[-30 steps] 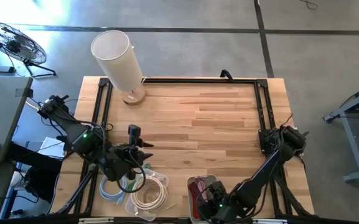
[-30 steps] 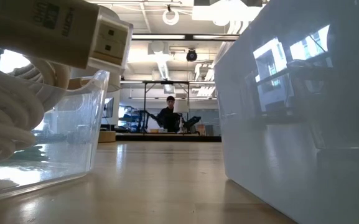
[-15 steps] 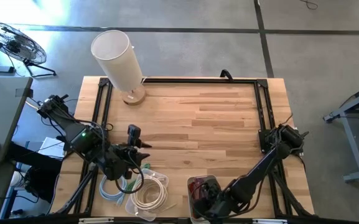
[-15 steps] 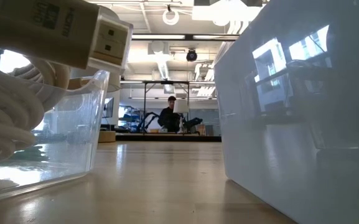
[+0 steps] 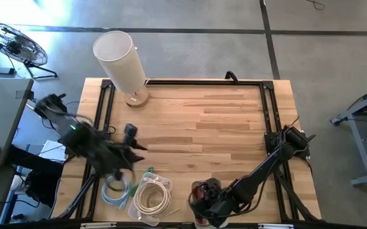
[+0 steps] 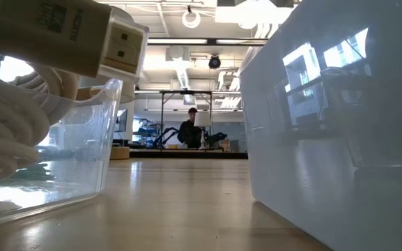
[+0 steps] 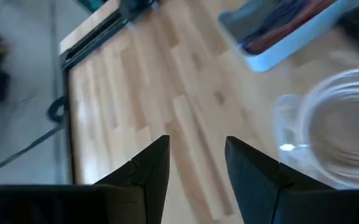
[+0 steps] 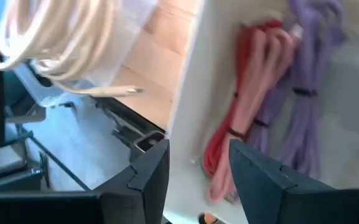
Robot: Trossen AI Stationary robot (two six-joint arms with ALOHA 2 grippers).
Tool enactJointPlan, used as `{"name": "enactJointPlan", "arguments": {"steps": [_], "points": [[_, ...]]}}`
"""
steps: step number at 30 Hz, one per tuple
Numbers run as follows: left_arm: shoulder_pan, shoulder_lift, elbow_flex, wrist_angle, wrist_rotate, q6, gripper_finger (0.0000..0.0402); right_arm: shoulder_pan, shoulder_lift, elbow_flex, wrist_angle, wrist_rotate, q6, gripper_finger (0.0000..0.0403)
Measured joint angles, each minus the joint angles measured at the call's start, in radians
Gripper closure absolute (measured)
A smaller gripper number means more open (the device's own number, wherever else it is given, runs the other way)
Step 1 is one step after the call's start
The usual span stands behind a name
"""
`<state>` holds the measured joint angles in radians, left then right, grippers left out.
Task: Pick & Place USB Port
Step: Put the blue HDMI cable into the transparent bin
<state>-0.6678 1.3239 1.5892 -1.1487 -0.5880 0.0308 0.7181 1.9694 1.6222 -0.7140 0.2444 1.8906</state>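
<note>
A clear tub (image 5: 150, 198) of coiled white cables stands at the table's near edge; it also shows in the left wrist view (image 7: 347, 124). In the low view a white plug (image 6: 117, 42) sticks out over the tub's rim. To its right stands a white bin (image 8: 188, 93) holding a red cable bundle (image 8: 244, 124) and a purple one (image 8: 307, 87). My left gripper (image 7: 196, 158) is open and empty over bare wood, left of the tub (image 5: 134, 145). My right gripper (image 8: 198, 165) is open and empty above the white bin (image 5: 199, 202).
A tall white cylinder (image 5: 121, 57) stands on a wooden foot at the far left corner. A black frame (image 5: 202, 81) runs along the table's far and side edges. Light-blue cable coils (image 5: 114, 191) lie left of the tub. A person (image 6: 189, 129) sits far off in the room.
My left gripper has swung away from the clear tub toward the table's left edge, fast enough to blur. My right gripper has crept along the near edge toward the left, over the white bin.
</note>
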Motion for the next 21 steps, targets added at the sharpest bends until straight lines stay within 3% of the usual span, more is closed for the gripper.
{"name": "enactJointPlan", "arguments": {"steps": [11,21], "points": [[0.0,-0.245,0.02,-0.04,0.368,-0.059,0.025,-0.098,0.0,0.0,0.045,-0.023,-0.364,0.0245],[0.0,-0.237,0.016,-0.059,0.431,-0.193,0.025,-0.259,-0.08,0.0,-0.046,-0.112,-0.824,0.0245]]}}
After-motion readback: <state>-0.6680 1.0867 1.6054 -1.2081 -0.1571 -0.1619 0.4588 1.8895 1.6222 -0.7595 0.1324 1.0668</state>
